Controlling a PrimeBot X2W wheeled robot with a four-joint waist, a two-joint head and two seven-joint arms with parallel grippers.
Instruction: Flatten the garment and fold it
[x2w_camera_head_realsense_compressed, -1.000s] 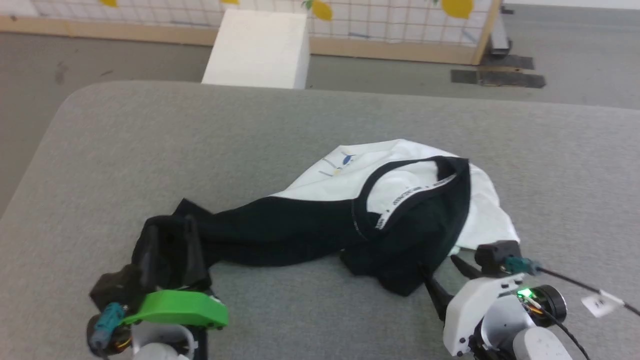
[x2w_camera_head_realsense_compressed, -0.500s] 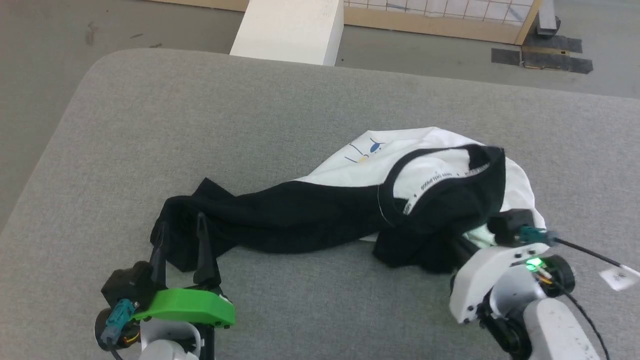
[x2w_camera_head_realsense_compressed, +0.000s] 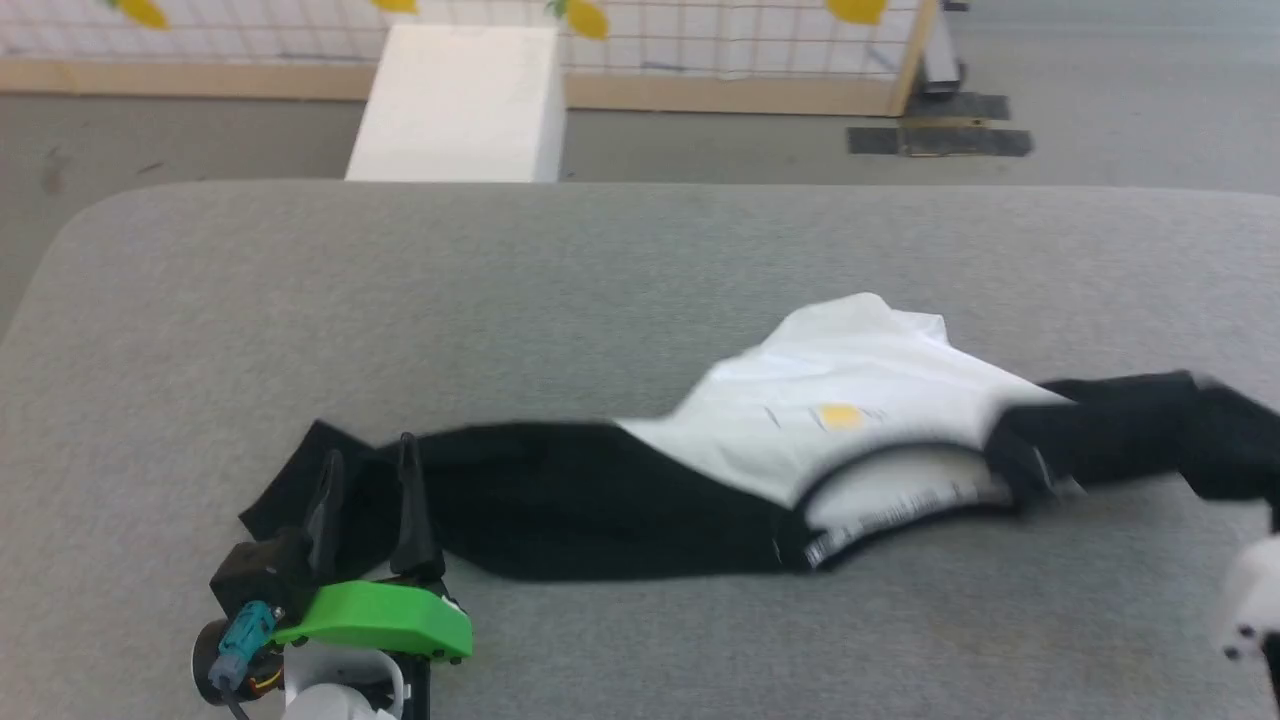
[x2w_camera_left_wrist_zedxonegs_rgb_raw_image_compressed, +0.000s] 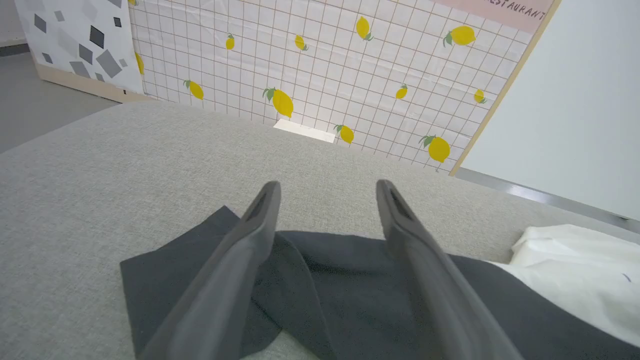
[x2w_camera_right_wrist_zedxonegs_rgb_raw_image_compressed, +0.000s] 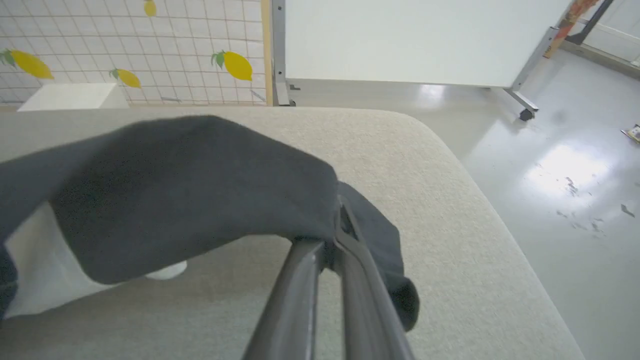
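White-and-black T-shirt (x2w_camera_head_realsense_compressed: 850, 390) lies stretched sideways across grey upholstered surface (x2w_camera_head_realsense_compressed: 600, 260), yellow chest print up. Left gripper (x2w_camera_left_wrist_zedxonegs_rgb_raw_image_compressed: 327, 186) wide open, holding nothing, fingers straddling black sleeve (x2w_camera_left_wrist_zedxonegs_rgb_raw_image_compressed: 325, 300). Right gripper (x2w_camera_right_wrist_zedxonegs_rgb_raw_image_compressed: 334, 239) clamped on other sleeve (x2w_camera_right_wrist_zedxonegs_rgb_raw_image_compressed: 190, 190), which is raised off surface

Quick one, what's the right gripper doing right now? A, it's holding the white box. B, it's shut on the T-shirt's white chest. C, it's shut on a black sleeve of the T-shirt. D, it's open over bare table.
C: in the right wrist view the right gripper has its two fingers pressed together on a fold of the black sleeve of the T-shirt.
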